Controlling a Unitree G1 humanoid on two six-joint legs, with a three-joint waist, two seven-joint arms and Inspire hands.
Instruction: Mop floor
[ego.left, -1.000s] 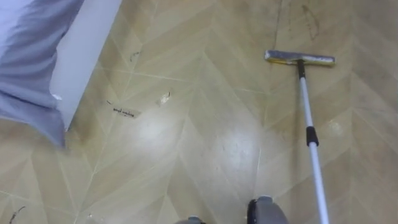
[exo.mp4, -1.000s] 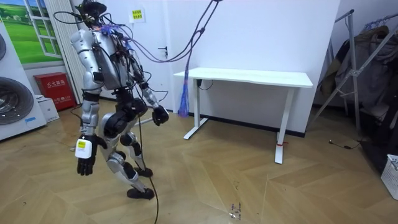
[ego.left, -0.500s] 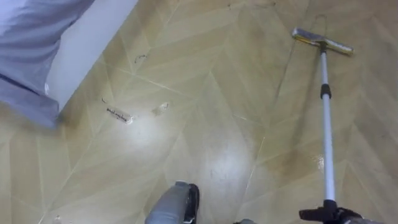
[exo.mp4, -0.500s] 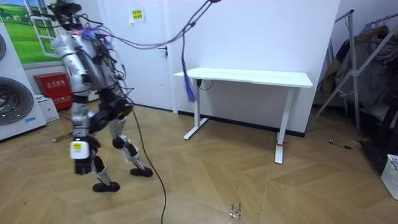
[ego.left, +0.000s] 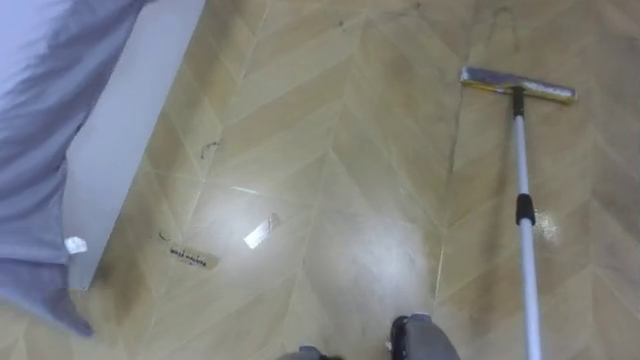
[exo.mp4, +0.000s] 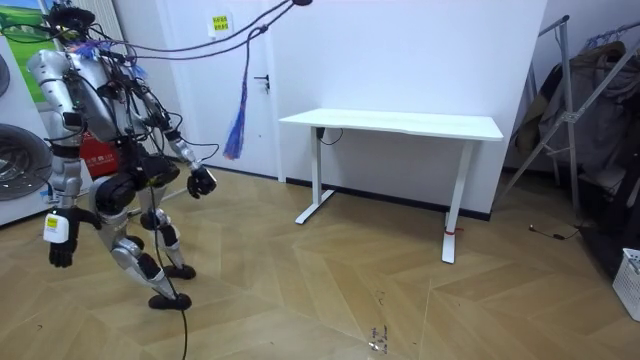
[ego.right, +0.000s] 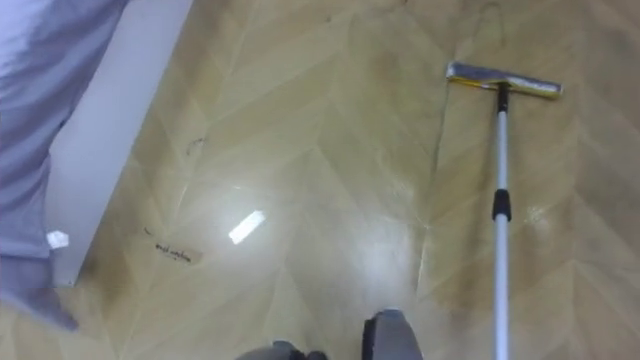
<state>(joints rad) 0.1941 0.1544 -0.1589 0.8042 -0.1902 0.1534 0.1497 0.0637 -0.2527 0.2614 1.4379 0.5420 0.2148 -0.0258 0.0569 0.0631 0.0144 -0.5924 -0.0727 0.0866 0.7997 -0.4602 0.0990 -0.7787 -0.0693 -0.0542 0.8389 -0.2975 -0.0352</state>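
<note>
Mop head (ego.left: 517, 85) on floor (ego.left: 340, 120), scraps (ego.left: 262, 230) between it and grey cloth (ego.left: 40, 120) — both hands unreadable

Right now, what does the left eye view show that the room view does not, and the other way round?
Left eye view: the mop, its pole running up the right side to the flat head on the floor; a paper scrap; grey cloth over a white edge at left.
Room view: a white table, a rack of clothes, and the robot standing at the room view's left, away from the table.
Both: the herringbone wood floor.
</note>
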